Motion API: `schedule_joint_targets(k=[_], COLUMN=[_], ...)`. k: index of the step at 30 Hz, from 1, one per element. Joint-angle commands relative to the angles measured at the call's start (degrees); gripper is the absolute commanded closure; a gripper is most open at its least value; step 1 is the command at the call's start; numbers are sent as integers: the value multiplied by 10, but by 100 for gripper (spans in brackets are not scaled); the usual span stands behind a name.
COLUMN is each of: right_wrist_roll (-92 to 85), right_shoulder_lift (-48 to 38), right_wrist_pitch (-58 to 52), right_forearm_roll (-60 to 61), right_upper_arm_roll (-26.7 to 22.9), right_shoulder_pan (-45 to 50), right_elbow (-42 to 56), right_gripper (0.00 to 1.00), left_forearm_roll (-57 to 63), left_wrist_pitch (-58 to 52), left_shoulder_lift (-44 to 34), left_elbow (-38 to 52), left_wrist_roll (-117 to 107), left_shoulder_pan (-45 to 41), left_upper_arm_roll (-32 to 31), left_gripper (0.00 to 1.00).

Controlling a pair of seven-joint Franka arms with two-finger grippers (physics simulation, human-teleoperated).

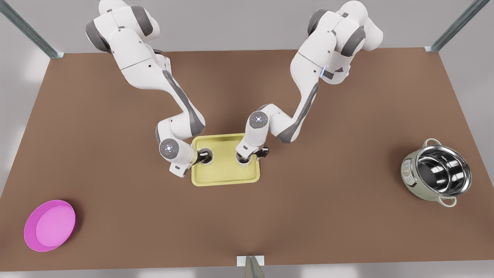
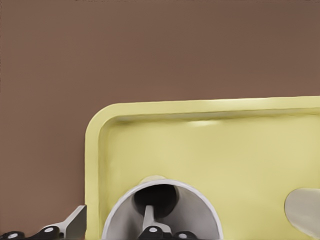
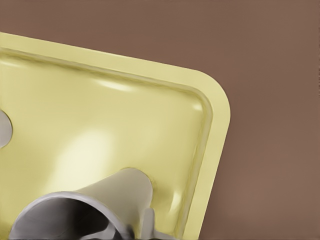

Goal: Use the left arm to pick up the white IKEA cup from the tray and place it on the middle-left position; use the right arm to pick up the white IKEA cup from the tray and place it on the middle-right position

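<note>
A white plastic cup (image 2: 197, 215) stands near a corner of the pale yellow rimmed tray (image 2: 200, 106). The left gripper (image 2: 112, 226) straddles its wall, spread wide. The right gripper (image 3: 127, 230) meets a second white cup (image 3: 115, 192); I cannot tell its grip.

Two white cups (image 1: 205, 156) (image 1: 243, 160) stand upright on the pale yellow tray (image 1: 225, 175).

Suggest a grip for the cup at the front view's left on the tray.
Pinch the cup wall at the rim, straddling it from above on the side nearest the tray edge. It stands upright, mouth open, no handle in view. The left gripper sits at that rim.
</note>
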Motion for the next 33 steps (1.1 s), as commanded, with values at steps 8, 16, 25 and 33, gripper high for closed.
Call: schedule_joint_targets(k=[8, 16, 25, 33], right_wrist_roll=[11, -25, -126, -253], right_shoulder_lift=[-37, -58, 11, 88], right_wrist_pitch=[-70, -159, -212, -218], right_forearm_roll=[0, -8, -56, -54], right_upper_arm_roll=[-2, -7, -13, -45], right_shoulder_pan=[-7, -62, -130, -178], right_elbow=[21, 82, 239, 327], right_gripper=[75, 75, 75, 75], left_forearm_roll=[-4, -7, -9, -66], left_wrist_pitch=[-10, -150, -246, -167], left_shoulder_lift=[-10, -47, -82, -42], left_elbow=[2, 53, 51, 31], left_wrist_roll=[-29, -23, 401, 477], left_shoulder_pan=[1, 15, 304, 355], left_upper_arm_roll=[0, 2, 0, -2], left_gripper=[75, 79, 79, 79])
